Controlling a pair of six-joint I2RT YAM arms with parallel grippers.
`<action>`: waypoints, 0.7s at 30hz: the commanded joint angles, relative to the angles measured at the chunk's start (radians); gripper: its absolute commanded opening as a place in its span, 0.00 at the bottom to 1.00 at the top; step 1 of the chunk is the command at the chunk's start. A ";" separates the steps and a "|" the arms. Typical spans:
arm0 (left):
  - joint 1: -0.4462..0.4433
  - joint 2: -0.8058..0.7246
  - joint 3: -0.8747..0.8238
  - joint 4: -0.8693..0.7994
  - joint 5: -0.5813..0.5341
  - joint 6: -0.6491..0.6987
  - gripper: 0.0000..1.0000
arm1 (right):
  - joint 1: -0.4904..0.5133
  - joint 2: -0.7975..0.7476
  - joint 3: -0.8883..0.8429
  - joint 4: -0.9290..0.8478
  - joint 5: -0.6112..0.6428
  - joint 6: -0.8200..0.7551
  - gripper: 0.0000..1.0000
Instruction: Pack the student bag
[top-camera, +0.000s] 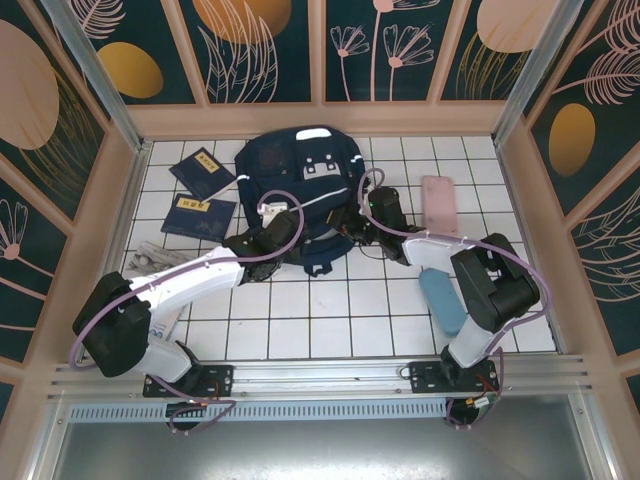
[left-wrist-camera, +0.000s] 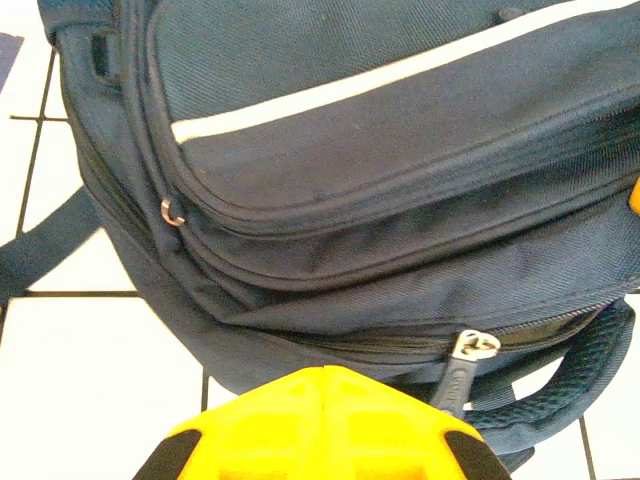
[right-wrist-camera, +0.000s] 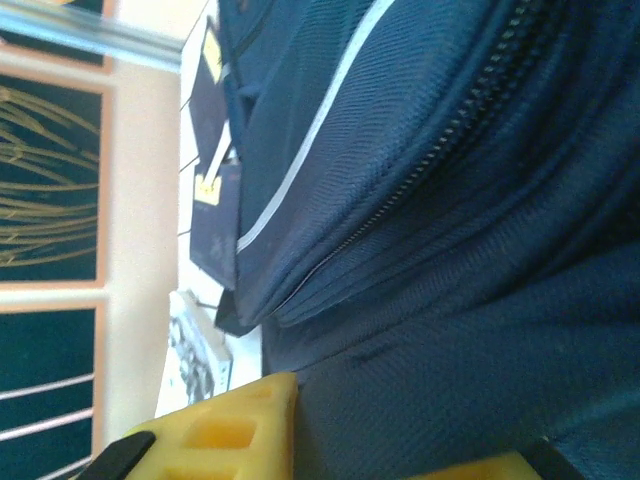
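**A:** Where is the student bag (top-camera: 300, 165)?

**B:** It lies flat on the white tiled worktop (top-camera: 320, 320), toward 12 o'clock from the middle in the top view. Its white patch faces up and its navy straps trail toward 6 o'clock.

**A:** And the left end effector (top-camera: 278, 224)?

**B:** It is at the bag's 7 o'clock corner. In the left wrist view its yellow fingers (left-wrist-camera: 330, 400) sit together as one block with no gap, so it is closed, most likely on a thin bit of the bag. A silver zip pull (left-wrist-camera: 472, 347) lies just beside it at 2 o'clock, on the zip along the bag's edge.

**A:** The right end effector (top-camera: 384, 212)?

**B:** It is against the bag's 4 o'clock side. In the right wrist view the fingers (right-wrist-camera: 225, 430) stand somewhat apart with navy fabric between them. I cannot tell whether they pinch it.

**A:** What else is on the worktop?

**B:** Two navy booklets with yellow labels lie at 9 o'clock from the bag, one (top-camera: 203, 172) farther back and one (top-camera: 198, 217) nearer. A pink case (top-camera: 438, 203) lies at 3 o'clock, well apart from the bag. A light blue case (top-camera: 442, 300) lies at 4 o'clock, beside the right arm.
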 joint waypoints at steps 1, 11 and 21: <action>0.011 0.006 0.049 -0.070 -0.036 0.072 0.00 | -0.019 -0.038 -0.017 0.022 0.077 -0.004 0.23; 0.011 0.041 -0.023 0.174 0.309 0.065 0.33 | -0.021 -0.028 -0.009 0.106 -0.075 -0.016 0.23; 0.011 0.171 0.046 0.128 0.255 0.054 0.44 | -0.021 -0.034 -0.006 0.107 -0.096 -0.012 0.23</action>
